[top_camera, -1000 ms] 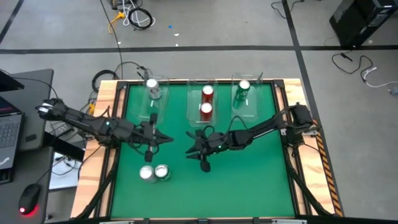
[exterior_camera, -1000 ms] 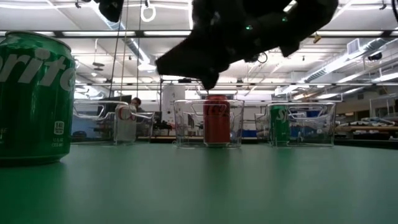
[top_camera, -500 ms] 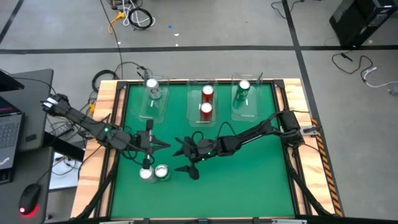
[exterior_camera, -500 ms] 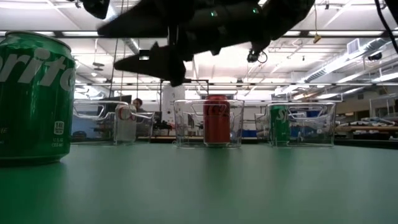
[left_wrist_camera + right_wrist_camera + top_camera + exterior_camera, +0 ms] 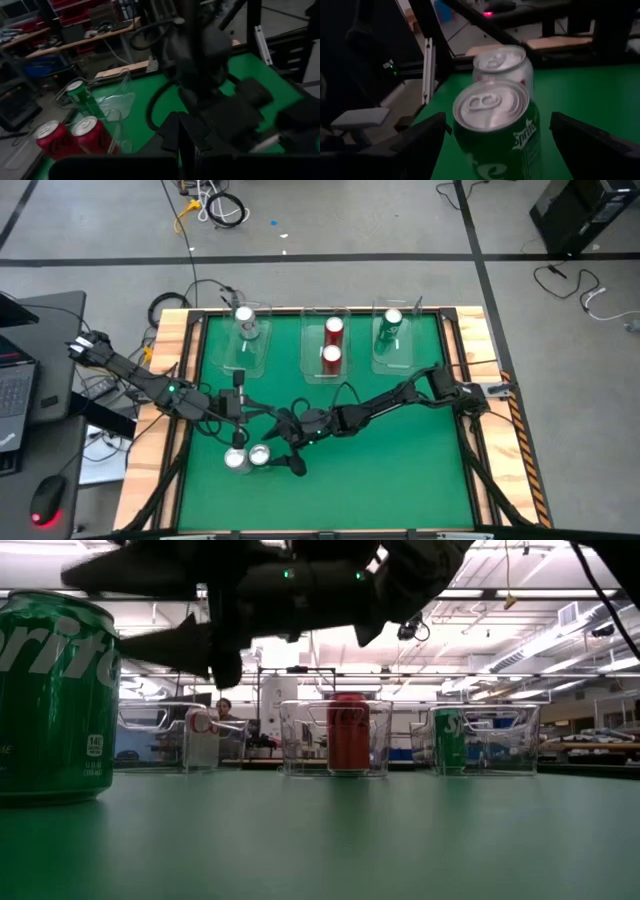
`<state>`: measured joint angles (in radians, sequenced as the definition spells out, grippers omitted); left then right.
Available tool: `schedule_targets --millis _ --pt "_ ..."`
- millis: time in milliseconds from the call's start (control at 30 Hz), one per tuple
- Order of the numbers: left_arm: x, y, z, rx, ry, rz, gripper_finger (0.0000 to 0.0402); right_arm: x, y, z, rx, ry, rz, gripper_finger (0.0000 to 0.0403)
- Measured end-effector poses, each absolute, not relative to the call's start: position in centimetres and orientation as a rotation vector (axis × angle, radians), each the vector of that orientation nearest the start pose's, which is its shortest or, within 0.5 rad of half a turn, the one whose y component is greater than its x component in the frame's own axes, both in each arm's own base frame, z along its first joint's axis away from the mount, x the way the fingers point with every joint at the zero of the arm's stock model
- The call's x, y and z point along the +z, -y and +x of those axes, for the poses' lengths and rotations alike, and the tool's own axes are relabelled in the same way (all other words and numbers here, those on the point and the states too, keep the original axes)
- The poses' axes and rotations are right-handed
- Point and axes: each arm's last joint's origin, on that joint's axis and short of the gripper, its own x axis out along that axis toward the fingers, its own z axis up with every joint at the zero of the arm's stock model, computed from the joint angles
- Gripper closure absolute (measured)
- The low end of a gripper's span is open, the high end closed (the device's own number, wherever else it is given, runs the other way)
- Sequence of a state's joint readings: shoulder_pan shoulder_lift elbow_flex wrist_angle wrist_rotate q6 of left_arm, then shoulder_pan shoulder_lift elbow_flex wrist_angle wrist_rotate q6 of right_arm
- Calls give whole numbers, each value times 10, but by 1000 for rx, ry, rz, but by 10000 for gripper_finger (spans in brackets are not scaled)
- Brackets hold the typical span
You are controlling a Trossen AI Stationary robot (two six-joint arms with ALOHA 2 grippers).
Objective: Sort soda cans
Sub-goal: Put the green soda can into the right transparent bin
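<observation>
Near the table's front left stand two soda cans, a green one point(image 5: 261, 455) and a silver one point(image 5: 235, 459) to its left. My right gripper point(image 5: 498, 120) is open. Its fingers stand on either side of the green can point(image 5: 495, 132) without touching it, and the silver can point(image 5: 503, 62) stands just beyond. In the low view the green can point(image 5: 55, 700) sits upright on its base. My left gripper point(image 5: 262, 412) is shut and hovers just behind the two cans. At the far side, a silver can point(image 5: 245, 320), two red cans point(image 5: 334, 328) and another green can point(image 5: 391, 323) stand in clear bins.
Three clear plastic bins point(image 5: 322, 370) line the table's far edge, seen in the low view as a row point(image 5: 300, 740). The right arm point(image 5: 400, 395) stretches across the table's middle. Open green surface point(image 5: 400, 480) lies at the near right. The wooden table frame point(image 5: 180, 330) borders the mat.
My right gripper has gone toward the table's left and near edges, away from the middle bin and up to the two front cans. It has opened wide on the way and now straddles the green can. The cans have not moved.
</observation>
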<state>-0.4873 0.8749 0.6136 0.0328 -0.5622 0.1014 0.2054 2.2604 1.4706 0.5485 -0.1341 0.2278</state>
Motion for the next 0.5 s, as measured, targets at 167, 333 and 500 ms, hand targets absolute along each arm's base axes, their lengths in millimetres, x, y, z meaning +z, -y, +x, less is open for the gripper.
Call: schedule_targets --millis 167,333,500 --pt "281 77 178 70 -196 212 399 139 -107 496 310 -287 208 41" --pt "281 77 178 70 -191 209 399 127 -111 509 311 -285 219 38" --pt "281 77 178 71 -190 209 399 116 -110 522 321 -301 223 41"
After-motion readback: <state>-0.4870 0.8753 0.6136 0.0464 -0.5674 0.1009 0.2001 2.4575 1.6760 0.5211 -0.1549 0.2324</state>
